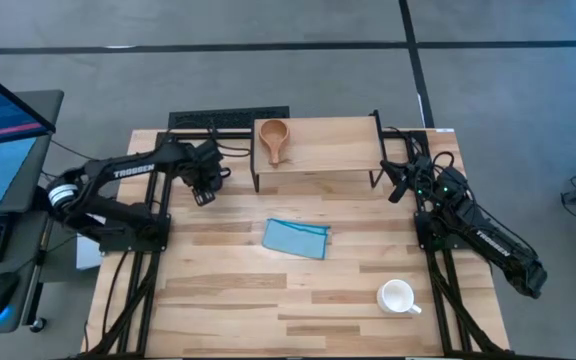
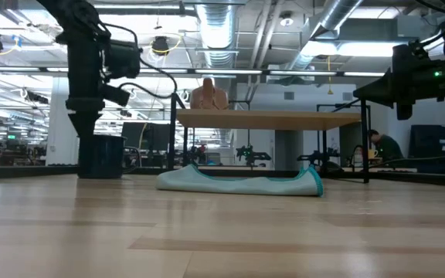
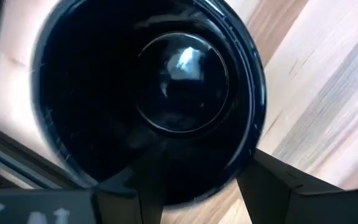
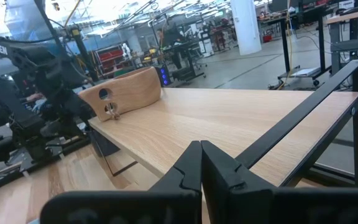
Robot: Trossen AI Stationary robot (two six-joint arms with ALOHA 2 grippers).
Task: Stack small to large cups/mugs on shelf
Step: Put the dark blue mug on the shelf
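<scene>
The navy mug [image 2: 101, 157] stands upright on the table left of the shelf [image 1: 328, 150]. My left gripper [image 3: 204, 168] is above it, pointing down and open, with one finger [image 3: 149, 180] inside the mug and the other [image 3: 272, 180] outside its wall. Whether they touch the wall, I cannot tell. In the high view the left gripper [image 1: 205, 188] hides the mug. The tan wooden cup [image 1: 273, 138] rests on the shelf's left part. The white mug [image 1: 398, 296] stands on the table near its right near corner. My right gripper [image 4: 201, 155] is shut, level at the shelf's right end.
A blue folded cloth [image 1: 296, 238] lies on the table in front of the shelf. The shelf's black legs [image 1: 256, 180] stand close beside the navy mug. Bare tabletop lies between the cloth and the white mug. A monitor and a keyboard sit off the table's left edge.
</scene>
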